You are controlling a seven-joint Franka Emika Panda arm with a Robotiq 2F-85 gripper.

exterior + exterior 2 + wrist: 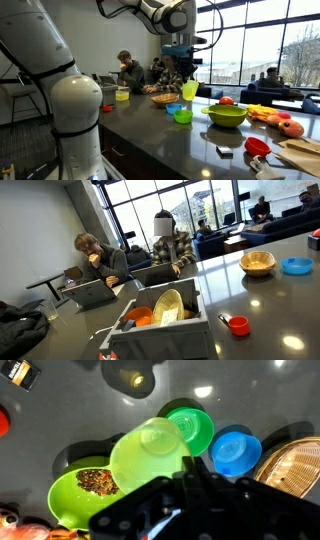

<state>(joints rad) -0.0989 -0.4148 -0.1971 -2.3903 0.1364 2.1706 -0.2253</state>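
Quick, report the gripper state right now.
Gripper: jaws closed, holding a pale green translucent plastic cup above the dark glossy counter.

I see the arm with its base column at the near end of the counter. The upper links arch high over the counter, and the last big joint sits above its middle. The wrist points straight down. The gripper hangs above the counter, clear of its surface. Its jaws are closed on a pale green cup. In the wrist view the dark fingers meet the cup's edge.
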